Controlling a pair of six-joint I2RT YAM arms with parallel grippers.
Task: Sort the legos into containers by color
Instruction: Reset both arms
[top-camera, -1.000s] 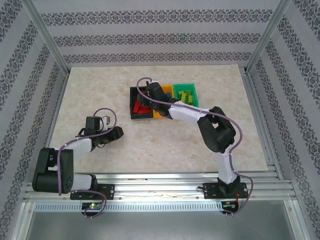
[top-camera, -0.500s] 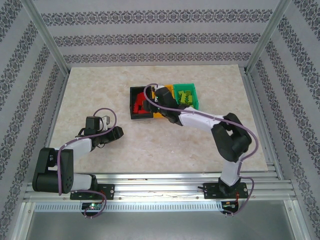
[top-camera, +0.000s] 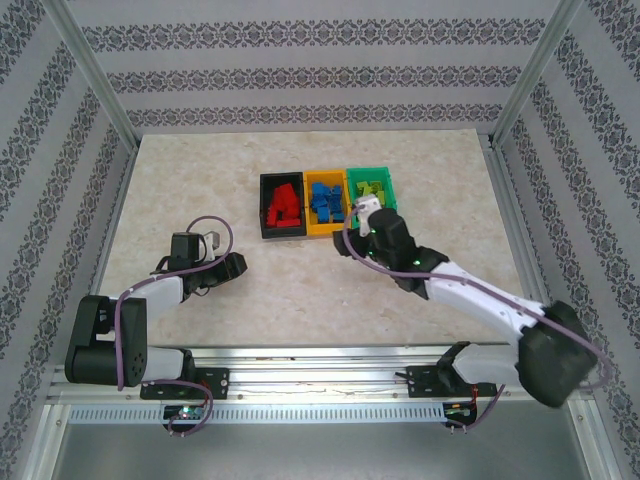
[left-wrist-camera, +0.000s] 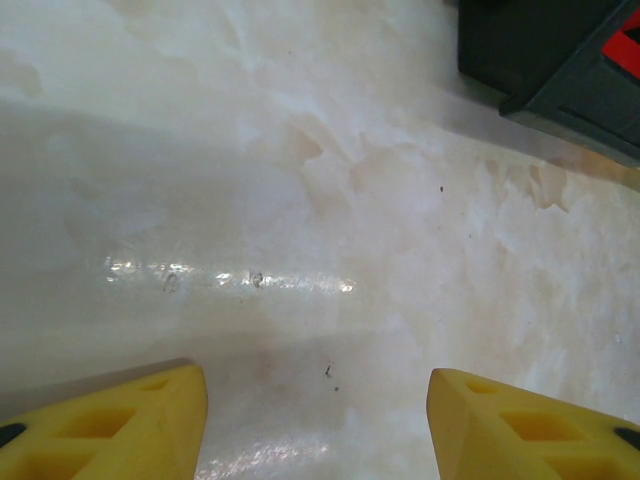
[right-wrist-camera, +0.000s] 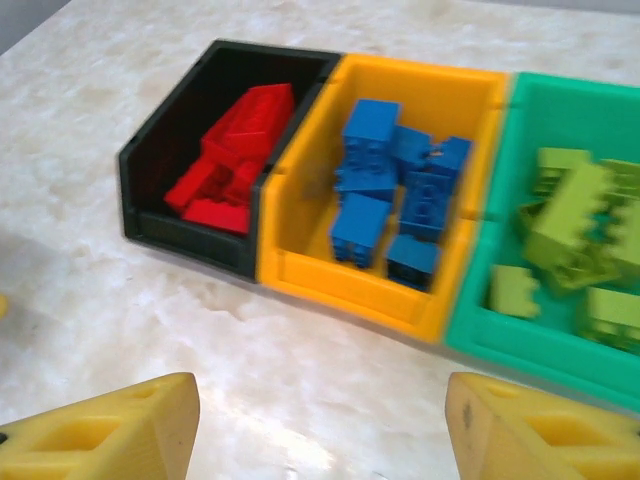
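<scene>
Having backed off the orange-yellow bin (right-wrist-camera: 350, 295), the right claw (right-wrist-camera: 320, 405) hangs released and empty.

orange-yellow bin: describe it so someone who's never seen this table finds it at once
On the marble-look table, three small bins stand side by side toward the far side. The orange-yellow bin is the middle one, between the black bin and the green bin, and alone holds blue legos.

A pale marbled table (top-camera: 200, 180) sits between aluminium posts (top-camera: 94, 75) and patterned walls (top-camera: 300, 75).
</scene>
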